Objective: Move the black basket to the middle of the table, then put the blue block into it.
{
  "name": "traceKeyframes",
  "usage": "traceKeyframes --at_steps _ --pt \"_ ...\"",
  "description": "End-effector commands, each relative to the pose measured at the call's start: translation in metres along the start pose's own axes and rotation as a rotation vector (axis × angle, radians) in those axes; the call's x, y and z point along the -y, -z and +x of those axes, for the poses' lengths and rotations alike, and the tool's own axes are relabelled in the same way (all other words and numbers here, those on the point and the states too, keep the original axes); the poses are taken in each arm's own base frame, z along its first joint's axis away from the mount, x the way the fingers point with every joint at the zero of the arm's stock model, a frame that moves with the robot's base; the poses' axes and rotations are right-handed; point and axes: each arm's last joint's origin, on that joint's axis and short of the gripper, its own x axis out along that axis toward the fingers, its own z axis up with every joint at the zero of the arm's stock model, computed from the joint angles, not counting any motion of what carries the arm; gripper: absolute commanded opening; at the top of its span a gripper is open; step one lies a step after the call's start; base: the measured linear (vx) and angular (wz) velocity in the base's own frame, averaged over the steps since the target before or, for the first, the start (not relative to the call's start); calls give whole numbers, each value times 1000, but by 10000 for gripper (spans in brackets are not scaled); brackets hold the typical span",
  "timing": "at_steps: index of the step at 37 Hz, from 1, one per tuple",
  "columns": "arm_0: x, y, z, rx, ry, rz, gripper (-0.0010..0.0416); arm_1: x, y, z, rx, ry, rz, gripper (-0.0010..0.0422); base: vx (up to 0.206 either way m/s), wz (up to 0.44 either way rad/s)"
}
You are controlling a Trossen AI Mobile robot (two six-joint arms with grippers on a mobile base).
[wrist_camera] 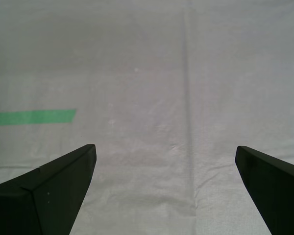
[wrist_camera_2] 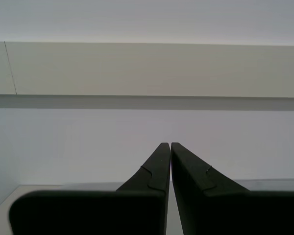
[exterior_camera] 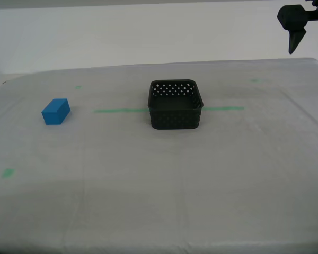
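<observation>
The black basket (exterior_camera: 175,106) stands upright and empty near the middle of the table (exterior_camera: 159,185), across the green tape line (exterior_camera: 119,110). The blue block (exterior_camera: 55,111) lies on the cloth at the exterior view's left, well apart from the basket. My first gripper (wrist_camera: 164,148) is open and empty, looking down on bare cloth and one end of the green tape (wrist_camera: 32,117). It shows high at the exterior view's upper right (exterior_camera: 310,52), far from both things. My second gripper (wrist_camera_2: 170,144) is shut on nothing and faces a pale wall; it does not show in the exterior view.
Small green tape squares (exterior_camera: 8,172) mark the cloth at the exterior view's left front and near the far edge (exterior_camera: 78,87). A pale wall runs behind the table. Bare cloth lies between the block and the basket.
</observation>
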Motion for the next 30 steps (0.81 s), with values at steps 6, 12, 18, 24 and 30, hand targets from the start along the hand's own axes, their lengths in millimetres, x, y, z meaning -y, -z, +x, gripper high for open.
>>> traceKeyframes --at_steps 6,12,18,24,30 --pt "0 0 0 3 2 -1 399 -1 -1 0 6 -16 1 0 0 0" --pt "0 0 0 4 2 -1 399 -1 -1 0 6 -31 -3 0 0 0" --pt "0 0 0 6 2 -2 399 -1 -3 1 13 -32 -11 0 0 0" --pt "0 0 0 7 2 -2 398 -1 -1 0 -3 -40 -30 0 0 0" --pt "0 0 0 6 2 -1 399 -1 -1 4 -116 -44 -85 0 0 0"
